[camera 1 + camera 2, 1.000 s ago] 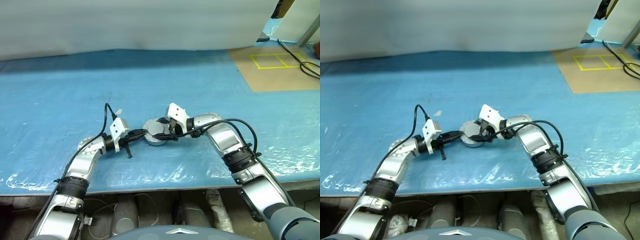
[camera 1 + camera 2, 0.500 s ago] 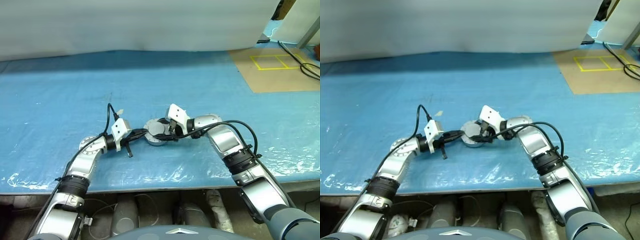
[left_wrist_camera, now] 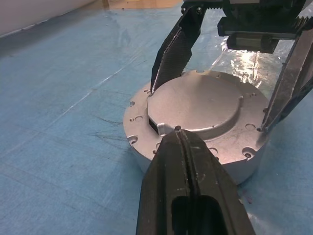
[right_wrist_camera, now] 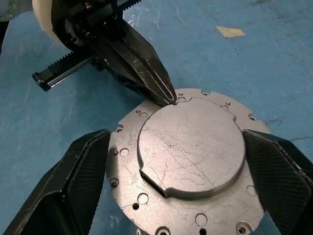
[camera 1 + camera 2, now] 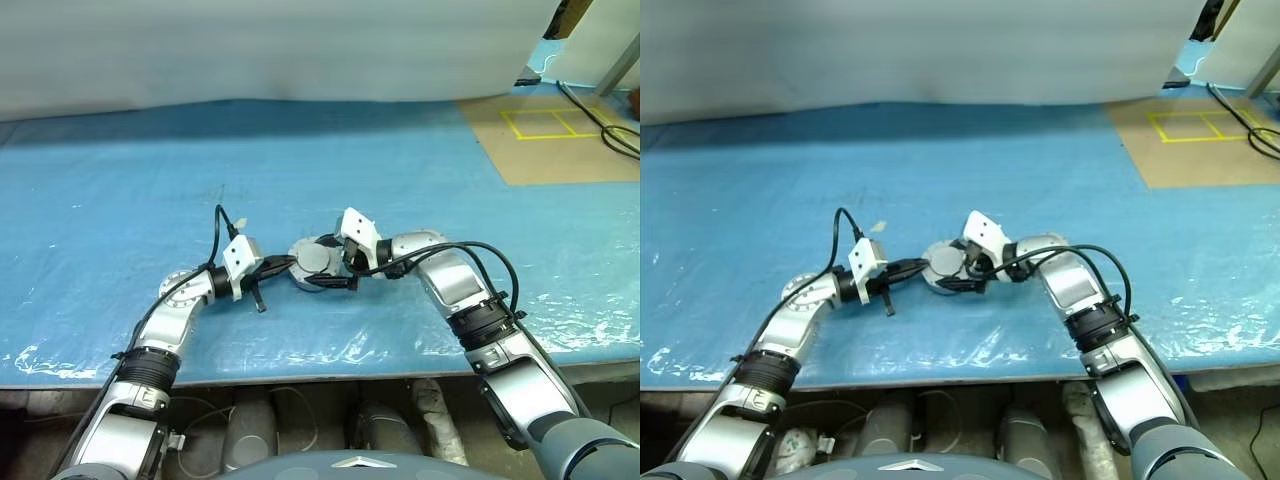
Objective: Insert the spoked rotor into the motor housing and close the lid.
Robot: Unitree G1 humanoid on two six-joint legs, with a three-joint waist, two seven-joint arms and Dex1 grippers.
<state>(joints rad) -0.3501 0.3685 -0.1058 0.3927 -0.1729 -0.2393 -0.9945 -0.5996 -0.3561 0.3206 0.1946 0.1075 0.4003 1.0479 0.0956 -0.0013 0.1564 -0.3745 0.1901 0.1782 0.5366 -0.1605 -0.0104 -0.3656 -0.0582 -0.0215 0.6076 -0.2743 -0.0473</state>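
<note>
Right wrist view: right tool (image 4: pixel 176 196) spread wide, straddling the lid (image 4: pixel 191 156) seated on the motor housing (image 3: pixel 239 169). Left tool (image 4: pixel 168 98), pressed together, touches the lid's rim.

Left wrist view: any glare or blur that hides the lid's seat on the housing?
Left wrist view: bright glare on the blue sheet behind the motor housing, none on the lid, whose rim reads sharp; the left pincer, close up, is soft. Right wrist view: even light, lid scratches crisp, right pincer's fingers sharp at the frame's edges.
</note>
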